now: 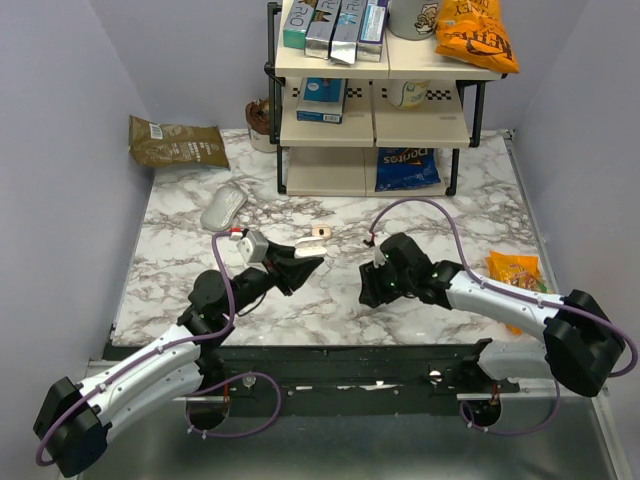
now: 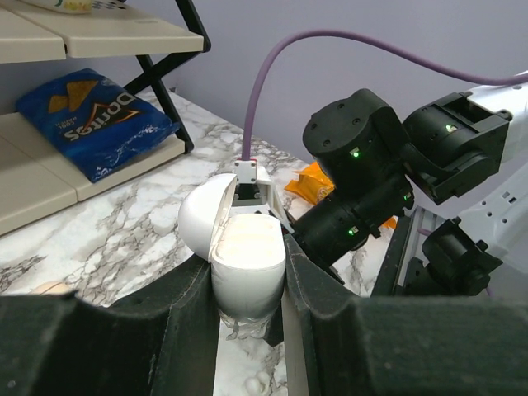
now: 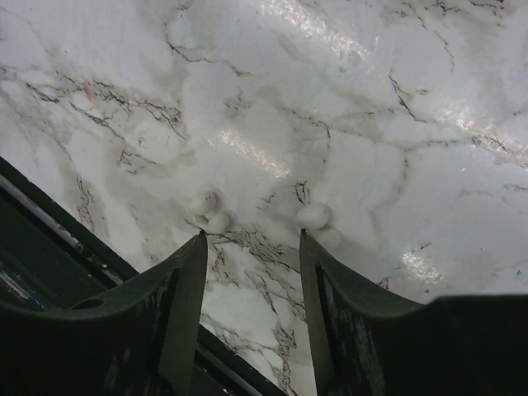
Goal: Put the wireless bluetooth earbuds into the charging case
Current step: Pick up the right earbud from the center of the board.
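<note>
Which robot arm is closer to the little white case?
Left. The left fingers are clamped on the charging case, whose lid is open. The right fingers hang over the marble table, apart from the case.

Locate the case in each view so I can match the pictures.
Top external: the case sits just left of centre, held in the left gripper.
Left wrist: lower centre, the case is clamped between the fingers with its lid open.
Right wrist: not in it.
Shared landmark: the marble table shows in all three. The Doritos bag shows in the first two.
</note>
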